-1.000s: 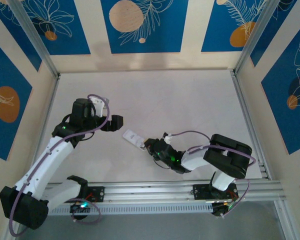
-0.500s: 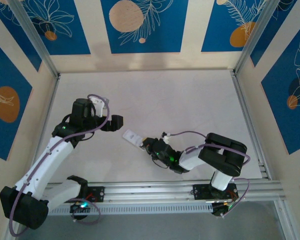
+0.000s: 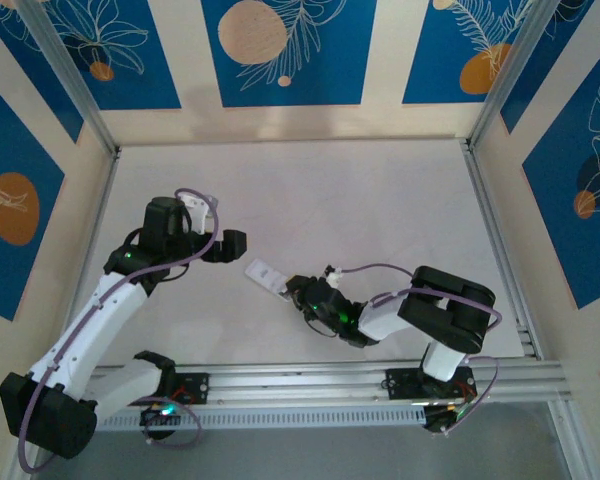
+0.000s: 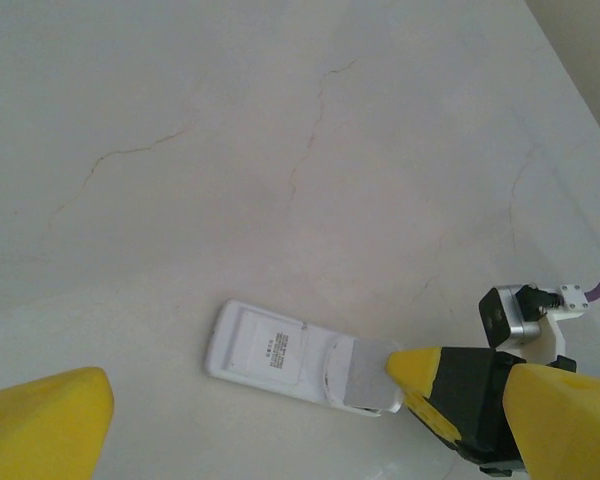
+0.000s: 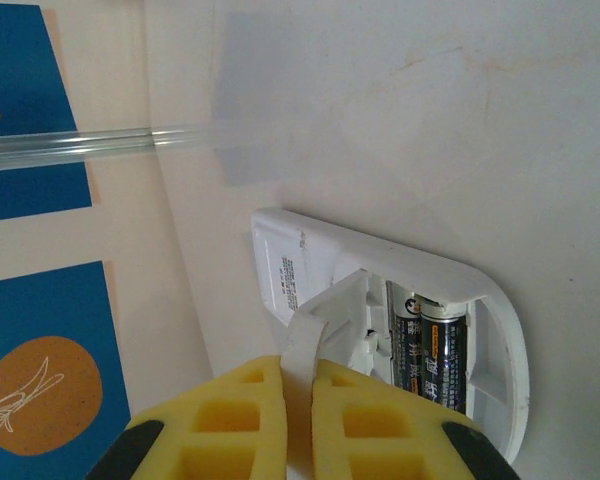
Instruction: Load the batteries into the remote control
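- On the worktop (image 3: 380,200), batteries (image 5: 435,350) lie inside the remote control (image 5: 320,262).
- Right gripper (image 5: 298,372) has edged closer, jaws pinching the battery cover (image 5: 302,340): closing remains.
- Left gripper (image 3: 232,243) jaws wide, empty.

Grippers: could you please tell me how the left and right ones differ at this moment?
The left gripper is open and holds nothing; the right gripper is shut on the thin white battery cover. The left gripper sits apart from the remote; the right gripper is at its open end, beside the two batteries. Both have yellow fingers.
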